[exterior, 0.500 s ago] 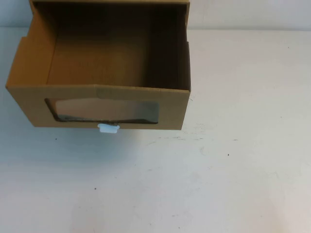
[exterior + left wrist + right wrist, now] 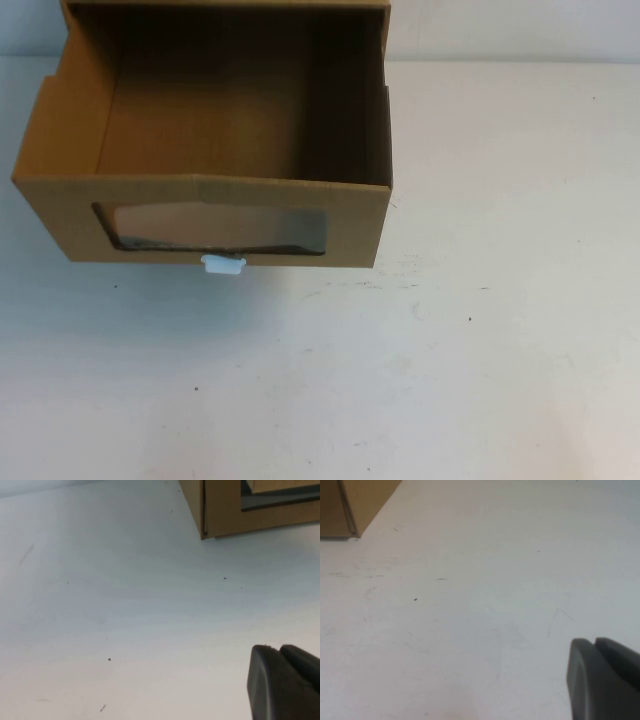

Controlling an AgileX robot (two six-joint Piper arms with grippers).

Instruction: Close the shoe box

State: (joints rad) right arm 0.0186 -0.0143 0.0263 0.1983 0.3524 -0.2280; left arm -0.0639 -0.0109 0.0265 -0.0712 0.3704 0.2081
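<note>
Task not started as far as the views show: shoe box (image 2: 200, 190) sits at the far left of the table (image 2: 450, 350) with its drawer pulled well out toward the robot, inside open and bare. Window (image 2: 215, 228) faces the robot, white pull tab (image 2: 223, 264) just below it. What's left is everything, I'd judge: reach the front panel and push the drawer back into its sleeve (sleeve mostly cut off at the top edge of the high view).

Left gripper (image 2: 285, 680) shows only as a dark fingertip pair in its wrist view, low over bare table, well apart from the box, whose corner (image 2: 205, 525) lies far ahead of the jaws. Fingers look pressed together, holding nothing.

Right gripper (image 2: 605, 675) is the same story: dark tips together, empty, over bare table, box corner (image 2: 350, 510) far ahead of the jaws and off to one side. Neither arm shows in the high view.

Versus the frame half a second back: no visible change, box, drawer and tab all in the same place, arms out of the high view in both
</note>
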